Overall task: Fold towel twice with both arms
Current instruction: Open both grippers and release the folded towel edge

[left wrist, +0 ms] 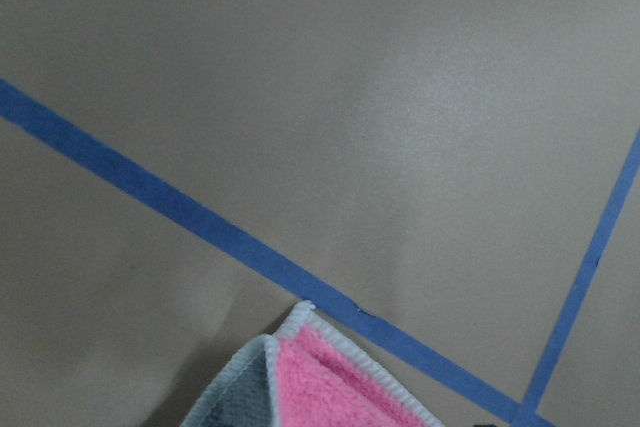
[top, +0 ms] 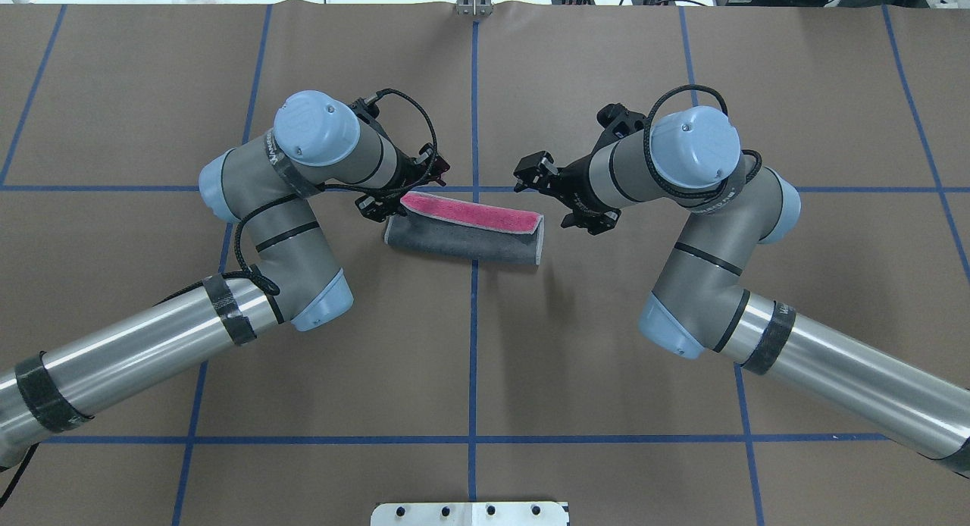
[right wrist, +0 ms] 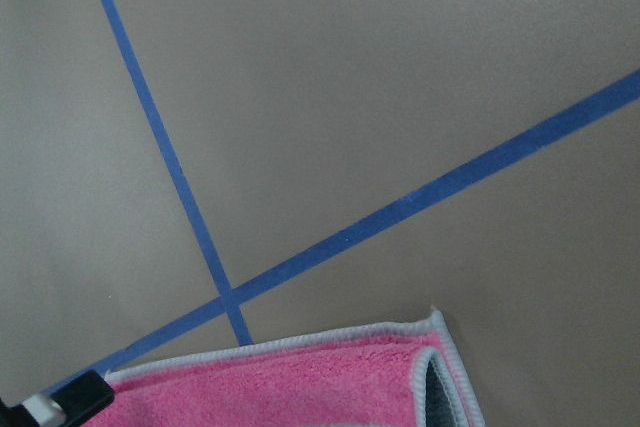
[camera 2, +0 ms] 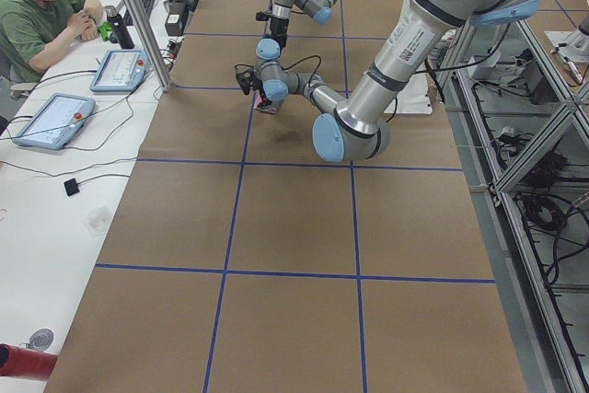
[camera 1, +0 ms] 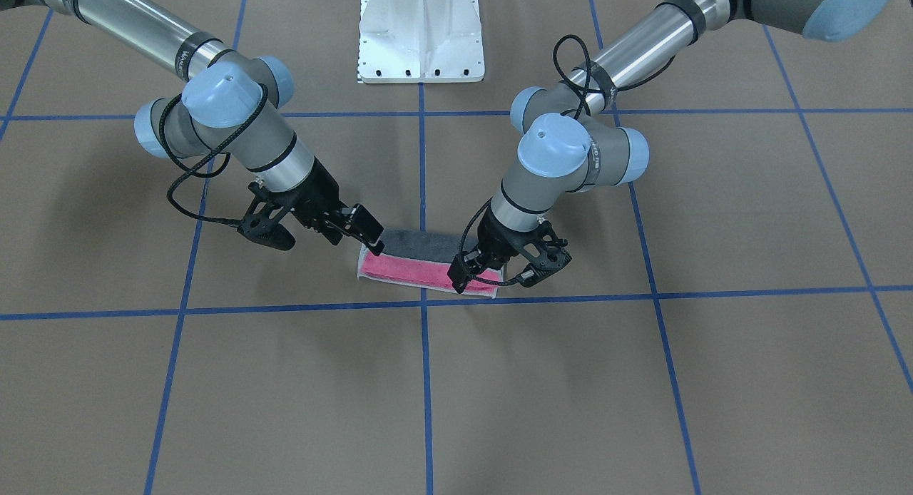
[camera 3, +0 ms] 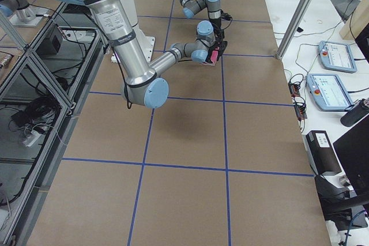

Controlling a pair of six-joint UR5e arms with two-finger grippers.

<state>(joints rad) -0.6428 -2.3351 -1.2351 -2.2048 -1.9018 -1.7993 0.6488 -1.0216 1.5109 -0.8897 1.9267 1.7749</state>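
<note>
Left hand (camera 1: 461, 277) open over towel (camera 1: 414, 270) corner; right hand (camera 1: 371, 235) state unclear; pink edge near blue line (camera 1: 285, 308).

A pink terry towel (right wrist: 300, 382) with a light grey stitched border runs along the lower edge, over a brown paper-covered surface (right wrist: 400, 77). At its right corner the cloth doubles over and shows dark grey inside. Two blue tape lines (right wrist: 450, 183) cross just beyond its edge. A small black-and-white part (right wrist: 60, 402) sits at its left end; what it is cannot be told.

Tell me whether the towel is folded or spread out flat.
Folded. The towel lies as a narrow strip, its grey face doubled over the pink, which shows as a band along one long edge.
</note>
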